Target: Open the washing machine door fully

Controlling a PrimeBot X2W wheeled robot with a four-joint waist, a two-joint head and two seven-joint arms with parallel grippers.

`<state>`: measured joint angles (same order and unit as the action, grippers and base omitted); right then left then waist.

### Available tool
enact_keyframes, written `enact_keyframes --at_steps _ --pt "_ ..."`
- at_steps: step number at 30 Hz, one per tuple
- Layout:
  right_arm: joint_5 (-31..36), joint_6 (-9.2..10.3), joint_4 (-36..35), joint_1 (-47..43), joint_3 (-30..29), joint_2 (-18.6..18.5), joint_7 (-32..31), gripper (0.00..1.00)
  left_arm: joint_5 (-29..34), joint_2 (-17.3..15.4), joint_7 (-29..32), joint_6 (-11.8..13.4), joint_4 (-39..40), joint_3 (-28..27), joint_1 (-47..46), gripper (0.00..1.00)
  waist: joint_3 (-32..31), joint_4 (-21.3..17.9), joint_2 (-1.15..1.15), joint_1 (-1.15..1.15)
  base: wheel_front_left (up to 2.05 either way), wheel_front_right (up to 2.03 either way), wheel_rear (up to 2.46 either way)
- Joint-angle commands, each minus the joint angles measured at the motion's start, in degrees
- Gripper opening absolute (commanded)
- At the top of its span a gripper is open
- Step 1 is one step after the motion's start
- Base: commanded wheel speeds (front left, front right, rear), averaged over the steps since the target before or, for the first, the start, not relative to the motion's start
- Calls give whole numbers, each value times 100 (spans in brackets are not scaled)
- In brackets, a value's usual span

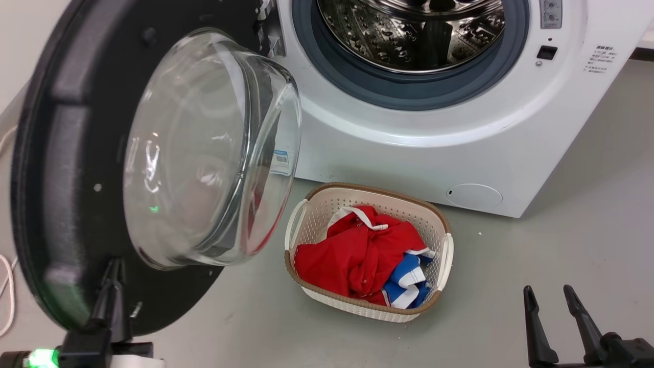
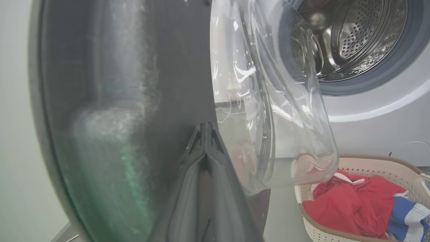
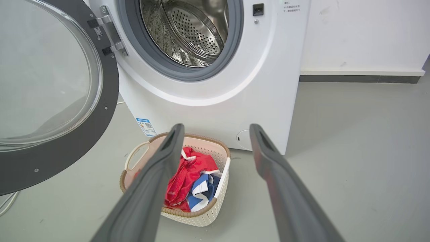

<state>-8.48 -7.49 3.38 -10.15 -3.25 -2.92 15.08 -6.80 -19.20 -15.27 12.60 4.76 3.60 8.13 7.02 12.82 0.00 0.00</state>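
- My left claw [image 1: 113, 267] sat nearest, low at the left of the head view. Its two fingers were pressed together, tips against the black inner face of the washing machine door [image 1: 56, 153]. I judged it was pushing there, not gripping: shut fingers make one stiff prod.
- From the left wrist, the joined tips of the left claw [image 2: 205, 129] met the door [image 2: 134, 84] just beside the glass bowl [image 2: 268, 101], on the flat plastic, probably because the curved glass would let them slide.
- My right claw [image 1: 548, 290] hung at the lower right above the floor [image 1: 562, 230], fingers apart and holding nothing, well away from the door's swing.
- Between the two claws stood a basket [image 1: 327, 204] of red and blue clothes [image 1: 357, 250] on the floor, just before the washing machine [image 1: 409, 153] and beside the door's lower edge.
- The door stood swung out to the left on its hinge [image 3: 109, 33], with its inner face turned out towards the room.
- Farthest back, the grey rubber ring [image 1: 409, 94] and steel drum [image 1: 409, 36] were uncovered. I judged the opening nearly done, perhaps a little swing left.
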Motion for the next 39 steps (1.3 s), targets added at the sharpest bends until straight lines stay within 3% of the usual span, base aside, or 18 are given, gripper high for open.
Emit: enact_keyframes --at_steps 1,11,39 --pt "20 -1 -21 80 -6 7 12 100 -38 -6 21 7 -53 -95 -48 0 25 1 0 0 0 0 0" --pt "124 -1 -55 184 7 8 12 100 -159 -102 19 -60 -334 -843 -327 0 224 -2 0 0 0 0 0" --pt "406 -1 -217 610 -134 -131 12 100 -349 -713 19 -884 -2298 -2282 -2163 0 1208 54 0 0 0 0 0"
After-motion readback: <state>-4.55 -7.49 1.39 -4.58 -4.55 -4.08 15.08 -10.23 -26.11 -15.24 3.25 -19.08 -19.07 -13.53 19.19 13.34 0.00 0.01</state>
